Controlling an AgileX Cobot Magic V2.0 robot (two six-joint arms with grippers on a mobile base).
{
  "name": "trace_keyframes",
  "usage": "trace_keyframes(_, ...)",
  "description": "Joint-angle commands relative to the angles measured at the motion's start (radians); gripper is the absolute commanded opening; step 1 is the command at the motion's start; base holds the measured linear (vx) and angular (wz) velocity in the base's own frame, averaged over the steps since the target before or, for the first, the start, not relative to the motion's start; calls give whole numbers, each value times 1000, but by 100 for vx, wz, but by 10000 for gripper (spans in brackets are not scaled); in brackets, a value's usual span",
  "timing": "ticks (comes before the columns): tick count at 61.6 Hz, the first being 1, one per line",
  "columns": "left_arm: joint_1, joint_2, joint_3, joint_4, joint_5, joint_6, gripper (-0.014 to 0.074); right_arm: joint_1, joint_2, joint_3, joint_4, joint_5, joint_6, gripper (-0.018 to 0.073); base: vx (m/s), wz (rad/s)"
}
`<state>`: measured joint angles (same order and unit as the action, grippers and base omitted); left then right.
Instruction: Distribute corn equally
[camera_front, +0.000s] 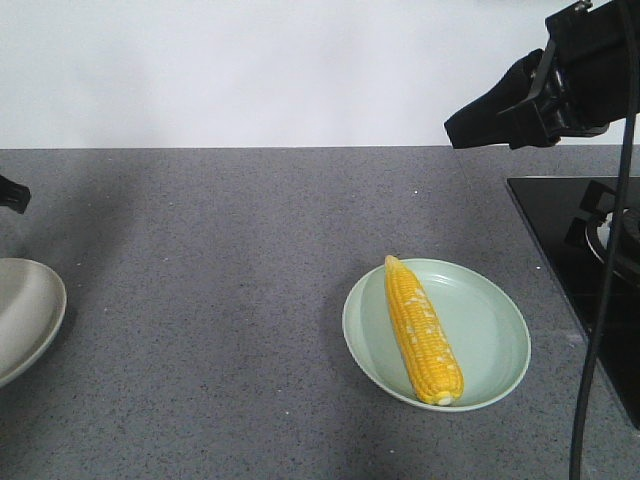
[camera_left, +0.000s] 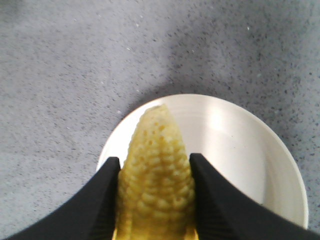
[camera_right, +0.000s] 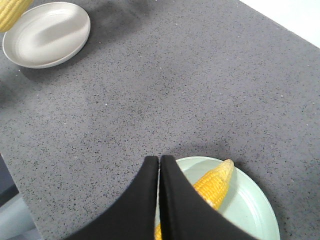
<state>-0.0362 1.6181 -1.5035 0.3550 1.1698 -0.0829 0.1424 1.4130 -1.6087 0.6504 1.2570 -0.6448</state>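
One corn cob is clamped between the black fingers of my left gripper, its pale tip hanging over a white plate. In the right wrist view this cob shows at the top left corner, beside the same white plate. A second corn cob lies lengthwise in a pale green plate. My right gripper is shut on nothing, raised above the near rim of the green plate, where that cob also shows. In the front view the right gripper hangs high at the upper right.
A grey speckled counter carries both plates; the white plate sits at its far left edge. A black stove top with a burner lies at the right. A black cable hangs down in front of it.
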Motion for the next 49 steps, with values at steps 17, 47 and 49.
trace_keyframes(17, -2, -39, 12, 22, -55, -28, 1, -4, -29, -26, 44, 32, -9, -7, 0, 0)
trace_keyframes(47, -2, -39, 12, -4, -45, -29, 239, -4, -29, -26, 44, 32, -9, -7, 0, 0)
trace_keyframes(49, -2, -39, 12, -4, -42, -29, 267, -4, -29, -26, 44, 32, -9, -7, 0, 0)
